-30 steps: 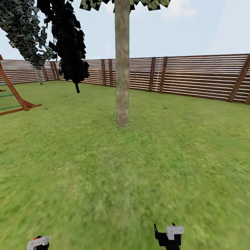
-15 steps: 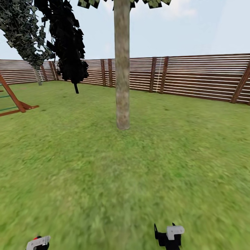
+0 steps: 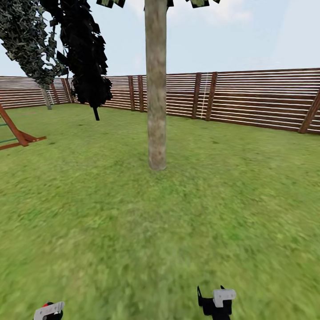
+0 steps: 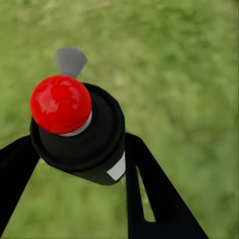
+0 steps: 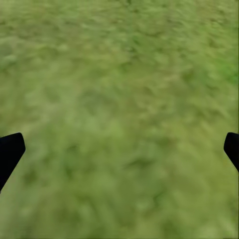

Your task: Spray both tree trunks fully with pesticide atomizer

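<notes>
I have the pesticide atomizer clamped between the two black fingers of my left gripper. Seen down the left wrist camera it is end-on: red round cap toward the lens, black body behind it, long axis running away toward the lawn, and a grey nozzle poking out past the cap. In the head view that gripper sits low at 7 o'clock, with a bit of red showing at it.

My right gripper holds nothing; its two dark fingertips stand far apart over bare grass. In the head view it is low at 5 o'clock.

The tree trunk stands dead ahead at 12 o'clock, upright, grey-beige and mottled, its base flaring slightly into the lawn. Only scraps of green leaves show at the top edge. I can't make out any pesticide specks on the bark.

Nothing lies between me and the trunk; it is open grass all the way. At 10 to 11 o'clock, farther back, a near-black tree leans beside a dark-green one. A red-brown frame sits at 9 o'clock near the left edge. The slat fence closes off the far side from 9 round to 3 o'clock, well behind the trunk, leaving wide room on either side.
</notes>
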